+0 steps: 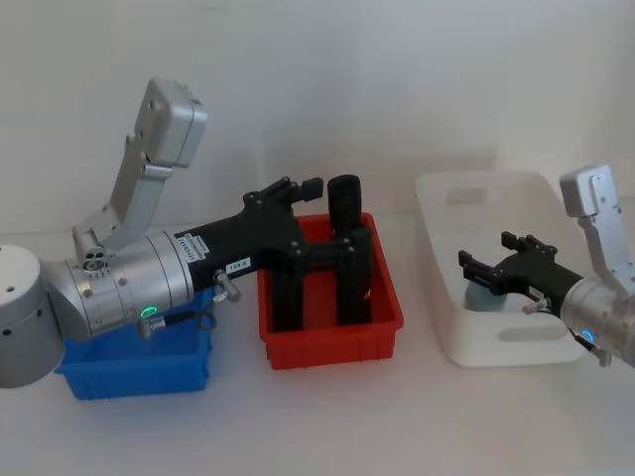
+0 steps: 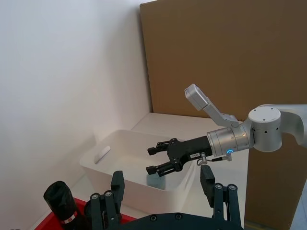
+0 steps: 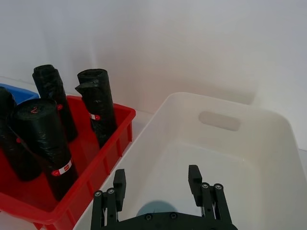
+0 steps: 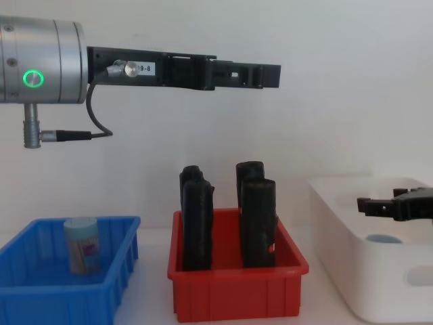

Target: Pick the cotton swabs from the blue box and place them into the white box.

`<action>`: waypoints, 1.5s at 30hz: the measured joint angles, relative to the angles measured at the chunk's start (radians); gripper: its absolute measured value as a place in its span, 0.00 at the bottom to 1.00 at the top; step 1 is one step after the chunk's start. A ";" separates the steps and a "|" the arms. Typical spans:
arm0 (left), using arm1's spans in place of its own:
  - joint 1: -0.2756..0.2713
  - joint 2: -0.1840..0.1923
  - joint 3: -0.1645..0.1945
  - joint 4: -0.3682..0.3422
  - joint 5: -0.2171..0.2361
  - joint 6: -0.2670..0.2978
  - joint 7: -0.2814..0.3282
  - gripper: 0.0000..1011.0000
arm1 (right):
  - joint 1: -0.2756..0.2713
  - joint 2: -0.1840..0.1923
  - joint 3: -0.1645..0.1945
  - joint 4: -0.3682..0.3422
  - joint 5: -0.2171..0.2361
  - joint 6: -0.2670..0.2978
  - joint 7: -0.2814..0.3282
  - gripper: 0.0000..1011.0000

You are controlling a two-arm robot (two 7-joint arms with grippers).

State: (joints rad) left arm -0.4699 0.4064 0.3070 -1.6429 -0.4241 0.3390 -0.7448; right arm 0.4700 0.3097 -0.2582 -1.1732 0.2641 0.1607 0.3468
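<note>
Inside the white box (image 4: 352,271), on its floor, sits one cotton swab tub (image 4: 384,239) — its round, pale blue lid is what shows in the chest view (the box wall hides the body). Directly above it hovers the right gripper (image 3: 157,173), fingers (image 3: 194,175) spread wide and clear of the lid, pinching nothing.

A second cotton swab tub (image 4: 82,245) stands upright in the blue box (image 4: 40,284): a clear cylinder with a pale blue lid and a pinkish-blue label on its side.

Between the two boxes stands the red bin (image 4: 237,294), holding four black rolls (image 4: 258,220) set upright — the right wrist view shows red-and-white bands on them.

The left gripper (image 4: 267,74) is held high above the red bin, level, its fingers parted with nothing between them (as seen in the left wrist view).
</note>
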 joint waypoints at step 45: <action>0.026 -0.003 0.017 0.002 0.024 -0.036 0.082 0.99 | -0.108 0.019 0.016 -0.160 0.009 -0.135 -0.090 0.99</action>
State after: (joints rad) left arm -0.4439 0.4038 0.3239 -1.6413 -0.3998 0.3029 -0.6631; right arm 0.3615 0.3289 -0.2427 -1.3329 0.2730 0.0256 0.2564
